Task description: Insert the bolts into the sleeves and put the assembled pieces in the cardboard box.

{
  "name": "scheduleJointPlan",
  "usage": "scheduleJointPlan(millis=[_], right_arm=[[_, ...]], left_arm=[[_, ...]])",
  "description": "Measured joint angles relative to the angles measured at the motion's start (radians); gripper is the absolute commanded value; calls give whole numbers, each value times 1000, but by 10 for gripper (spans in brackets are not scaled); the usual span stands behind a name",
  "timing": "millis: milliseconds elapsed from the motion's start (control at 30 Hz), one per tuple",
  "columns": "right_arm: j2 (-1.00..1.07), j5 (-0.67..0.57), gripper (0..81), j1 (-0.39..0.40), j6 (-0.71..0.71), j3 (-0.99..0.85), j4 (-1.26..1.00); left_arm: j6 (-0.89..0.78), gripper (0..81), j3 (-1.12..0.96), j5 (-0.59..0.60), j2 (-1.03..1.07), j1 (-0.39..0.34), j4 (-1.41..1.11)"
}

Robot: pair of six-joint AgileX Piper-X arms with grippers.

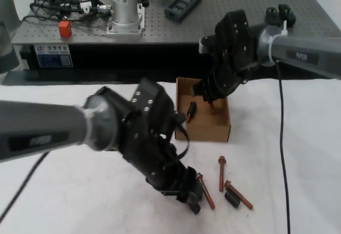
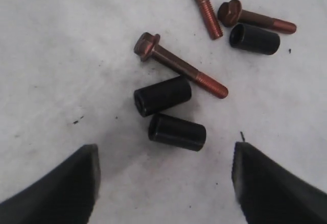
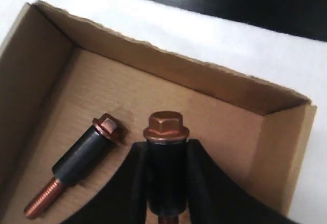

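Over the cardboard box (image 3: 214, 89), my right gripper (image 3: 166, 155) fingers clamp an assembled piece (image 3: 165, 127). At the box's 6 o'clock, left gripper (image 2: 164, 168) fingers are apart over a sleeve (image 2: 177, 131). It looks rigid and slick, so I'd grip mid-barrel.

the left arm (image 1: 42, 130) is a smooth grey tube with a dark label strip (image 1: 34, 140) in pale lettering. it ends in a blocky black wrist housing (image 1: 146, 138) dotted with small silver screws (image 1: 137, 100), with a thin looped cable (image 1: 185, 135) beside it. the right arm (image 1: 314, 53) is the same grey tube, with a white tie (image 1: 278, 39) and a long black cable (image 1: 282, 132). the left gripper (image 2: 164, 155) has two matt black fingers (image 2: 61, 191) with blunt tips. the right gripper (image 3: 167, 155) is black too, its inner edges curved.
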Motion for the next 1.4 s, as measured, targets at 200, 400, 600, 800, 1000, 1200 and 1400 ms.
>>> scheduleJointPlan(millis=[200, 400, 600, 800, 1000, 1200, 1400], right_arm=[[-26, -27, 370, -2, -15, -39, 53], [-196, -64, 295, -18, -5, 24, 229], [-396, -62, 295, 9, 63, 288, 271], [-396, -46, 295, 58, 159, 468, 259], [-347, -44, 295, 76, 230, 514, 154], [-296, -44, 295, 76, 247, 514, 117], [-287, -42, 286, 76, 249, 514, 117]], left_arm=[[-11, 525, -52, -37, 37, -14, 56], [-21, 525, -54, -45, 37, -14, 85], [-33, 525, -55, -48, 37, -14, 102], [-46, 525, -57, -48, 37, -14, 130], [-46, 525, -57, -81, 37, -14, 173], [-46, 525, -57, -89, 37, -12, 177], [-46, 525, -57, -97, 37, -12, 183]])
